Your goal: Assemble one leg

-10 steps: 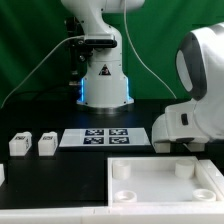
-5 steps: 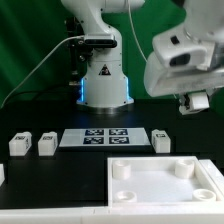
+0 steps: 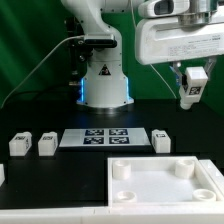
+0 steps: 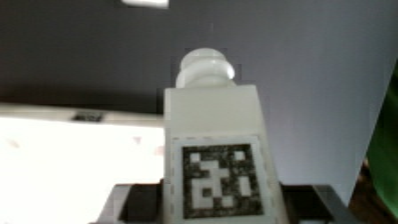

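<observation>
My gripper (image 3: 191,88) hangs high at the exterior view's right, above the table, shut on a white leg (image 3: 189,92) with a marker tag. In the wrist view that leg (image 4: 217,140) fills the middle, its round peg end pointing away and its tag facing the camera, with dark fingers (image 4: 143,200) on both sides. Three more legs lie on the black table: two at the exterior view's left (image 3: 19,144) (image 3: 47,144) and one (image 3: 161,139) just right of the marker board. The large flat white square piece (image 3: 165,183) with round sockets lies in front.
The marker board (image 3: 105,137) lies at the table's middle. The robot base (image 3: 104,80) stands behind it with cables running to the exterior view's left. A small white part shows at the left edge (image 3: 2,174).
The gripper has risen from low beside the marker board to high at the exterior view's right, carrying a leg. The leg by the board, hidden before, shows.
</observation>
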Robot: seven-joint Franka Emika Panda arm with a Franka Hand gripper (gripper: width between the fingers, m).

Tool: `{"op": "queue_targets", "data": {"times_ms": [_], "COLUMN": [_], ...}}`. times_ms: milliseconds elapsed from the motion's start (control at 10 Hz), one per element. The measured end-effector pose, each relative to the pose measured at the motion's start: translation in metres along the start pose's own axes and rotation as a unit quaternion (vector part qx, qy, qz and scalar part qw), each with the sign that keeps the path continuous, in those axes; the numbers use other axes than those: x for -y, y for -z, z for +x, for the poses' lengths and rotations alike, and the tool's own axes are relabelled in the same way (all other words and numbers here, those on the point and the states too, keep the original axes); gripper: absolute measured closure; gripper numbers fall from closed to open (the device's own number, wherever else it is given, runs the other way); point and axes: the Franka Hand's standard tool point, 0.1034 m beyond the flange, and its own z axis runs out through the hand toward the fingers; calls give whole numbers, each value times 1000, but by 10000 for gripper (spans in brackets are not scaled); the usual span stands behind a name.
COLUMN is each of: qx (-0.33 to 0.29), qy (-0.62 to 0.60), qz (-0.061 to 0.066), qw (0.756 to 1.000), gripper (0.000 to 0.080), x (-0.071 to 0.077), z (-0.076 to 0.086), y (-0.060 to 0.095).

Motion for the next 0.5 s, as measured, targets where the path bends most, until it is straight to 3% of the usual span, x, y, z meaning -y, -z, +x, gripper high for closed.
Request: {"op": "queue_targets", "data": {"times_ms": [100, 300, 400, 500], "qx": [-61, -161, -154, -164], "qy": [3, 8, 25, 34], "qz": [1, 2, -5, -15], "qw": [998, 987, 988, 986], "gripper": [507, 507, 507, 507], "x": [0, -4, -12, -32], "z": [6, 1, 3, 29], "y": [1, 0, 1, 18]}}
